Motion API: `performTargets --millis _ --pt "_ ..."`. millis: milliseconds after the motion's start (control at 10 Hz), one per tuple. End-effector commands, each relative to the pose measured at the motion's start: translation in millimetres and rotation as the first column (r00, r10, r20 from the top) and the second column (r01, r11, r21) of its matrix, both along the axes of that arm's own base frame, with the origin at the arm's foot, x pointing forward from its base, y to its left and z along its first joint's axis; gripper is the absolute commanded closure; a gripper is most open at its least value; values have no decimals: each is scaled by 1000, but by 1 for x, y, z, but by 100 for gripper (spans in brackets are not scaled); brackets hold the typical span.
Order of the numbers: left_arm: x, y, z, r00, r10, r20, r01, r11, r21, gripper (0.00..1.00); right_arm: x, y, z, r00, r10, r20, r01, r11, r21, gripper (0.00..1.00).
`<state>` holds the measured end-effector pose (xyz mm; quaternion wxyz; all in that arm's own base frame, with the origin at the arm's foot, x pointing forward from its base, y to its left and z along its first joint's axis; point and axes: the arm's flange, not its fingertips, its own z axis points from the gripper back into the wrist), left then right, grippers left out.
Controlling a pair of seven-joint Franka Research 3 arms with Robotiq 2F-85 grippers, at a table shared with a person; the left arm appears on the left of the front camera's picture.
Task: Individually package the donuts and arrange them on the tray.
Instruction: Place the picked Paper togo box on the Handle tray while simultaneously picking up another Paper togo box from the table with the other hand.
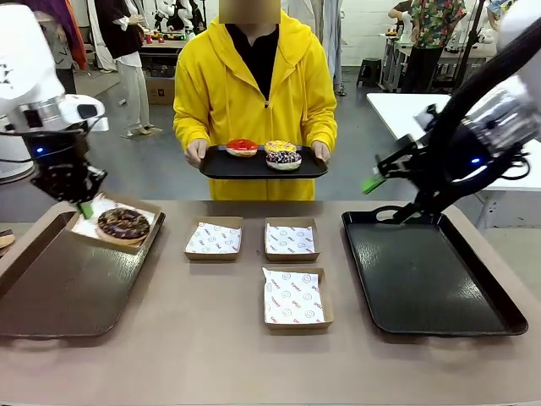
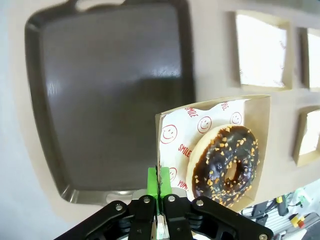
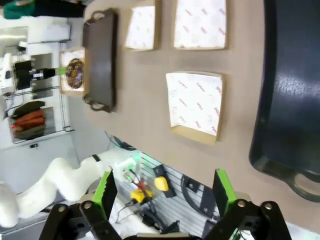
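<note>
A chocolate-glazed donut (image 1: 123, 223) with nut crumbs lies in a paper-lined cardboard box (image 1: 150, 222). My left gripper (image 1: 84, 207) is shut on the box's edge and holds it tilted over the far right corner of the left tray (image 1: 59, 288). In the left wrist view the pads (image 2: 152, 181) pinch the box wall (image 2: 158, 150) beside the donut (image 2: 225, 165). The person holds a black tray (image 1: 262, 172) with the red (image 1: 242, 147), yellow (image 1: 280, 146) and dark sprinkled (image 1: 284, 160) donuts. My right gripper (image 1: 372, 182) (image 3: 165, 187) is open above the far left corner of the right tray (image 1: 423, 279).
Three paper-lined boxes with nothing in them sit mid-table: two in a row (image 1: 214, 238) (image 1: 290, 239) and one nearer (image 1: 292, 298). The right wrist view looks down on them (image 3: 197, 105) and on the right tray (image 3: 295, 85). The person stands at the far edge.
</note>
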<state>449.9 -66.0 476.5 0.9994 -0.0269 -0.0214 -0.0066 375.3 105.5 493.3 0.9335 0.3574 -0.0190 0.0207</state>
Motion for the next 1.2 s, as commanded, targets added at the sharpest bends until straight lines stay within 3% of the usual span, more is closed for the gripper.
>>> performTargets --millis 0,400,1100 --pt "-9 19 -13 999 42 -22 -43 998 -38 99 10 19 -15 999 7 -33 -9 997 -80 0" --pt "-13 44 -32 995 65 -71 -67 997 -23 99 -5 39 -38 995 52 -81 -62 991 -120 0" --pt "-11 40 -33 994 82 -73 -84 996 -20 99 0 37 -36 997 52 -60 -58 992 -111 0"
